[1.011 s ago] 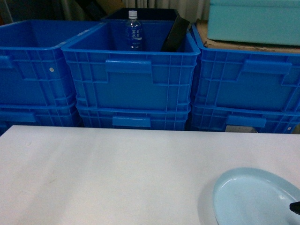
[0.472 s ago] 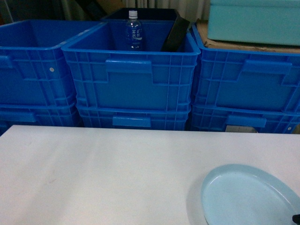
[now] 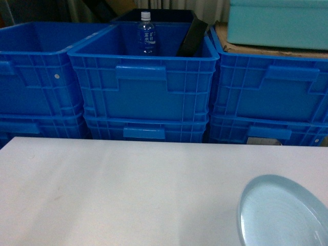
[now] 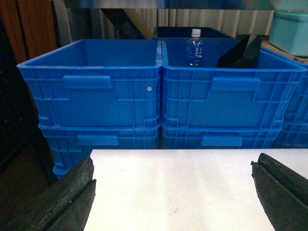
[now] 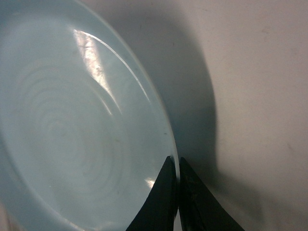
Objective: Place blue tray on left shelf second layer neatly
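The blue tray (image 3: pixel 283 215) is a pale sky-blue round dish at the bottom right of the head view, tilted with its left rim raised above the white table (image 3: pixel 128 189). In the right wrist view the tray (image 5: pixel 72 134) fills the left side and casts a wide shadow on the table. My right gripper (image 5: pixel 178 166) is shut on the tray's rim, one finger inside and one outside. My left gripper (image 4: pixel 173 166) stands open over the bare tabletop with nothing between its fingers (image 4: pixel 72 192). The left shelf is out of view.
Stacked dark-blue ribbed crates (image 3: pixel 143 87) line the table's far edge. The middle crate holds a water bottle (image 3: pixel 146 33) and a black slanted object (image 3: pixel 192 37). A turquoise box (image 3: pixel 279 23) rests on the right stack. A grey metal post (image 4: pixel 61 24) stands behind the left crates.
The tray first slid left, then swung back to the right and tipped up steeper. The dark gripper tip at the right edge of the head view no longer shows.
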Motion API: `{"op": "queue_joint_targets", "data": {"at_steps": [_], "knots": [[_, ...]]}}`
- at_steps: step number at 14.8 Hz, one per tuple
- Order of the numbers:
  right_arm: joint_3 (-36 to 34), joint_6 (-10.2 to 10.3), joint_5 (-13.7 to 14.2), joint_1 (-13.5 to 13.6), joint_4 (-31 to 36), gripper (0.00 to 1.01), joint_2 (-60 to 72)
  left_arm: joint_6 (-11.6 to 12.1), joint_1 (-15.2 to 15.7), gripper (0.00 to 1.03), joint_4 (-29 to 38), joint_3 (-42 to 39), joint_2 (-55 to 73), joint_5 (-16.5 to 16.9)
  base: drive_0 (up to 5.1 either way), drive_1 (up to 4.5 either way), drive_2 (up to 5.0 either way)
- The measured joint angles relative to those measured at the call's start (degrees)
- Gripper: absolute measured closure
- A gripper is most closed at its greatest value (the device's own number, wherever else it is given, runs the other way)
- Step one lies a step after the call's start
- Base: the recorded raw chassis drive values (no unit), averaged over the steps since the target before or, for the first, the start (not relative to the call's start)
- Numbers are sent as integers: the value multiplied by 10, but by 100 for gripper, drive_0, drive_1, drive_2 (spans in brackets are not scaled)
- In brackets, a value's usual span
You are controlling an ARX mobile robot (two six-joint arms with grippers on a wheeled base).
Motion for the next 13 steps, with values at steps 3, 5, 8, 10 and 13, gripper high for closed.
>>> {"op": "queue_joint_targets", "data": {"at_steps": [3, 5, 8, 10, 13], "knots": [[-7, 3, -10, 10, -14, 99, -78, 0, 0, 5, 0, 0, 0, 0, 0, 0, 0], [90, -12, -4, 64, -60, 99, -339, 0, 0, 5, 0, 0, 0, 0, 0, 0, 0], [126, -24, 19, 76, -74, 99, -505, 0, 0, 5, 0, 0, 0, 0, 0, 0, 0], [119, -10, 29, 96, -91, 99, -584, 0, 0, 5, 0, 0, 0, 0, 0, 0, 0], [72, -5, 93, 128, -108, 99, -699, 0, 0, 5, 0, 0, 0, 0, 0, 0, 0]]}}
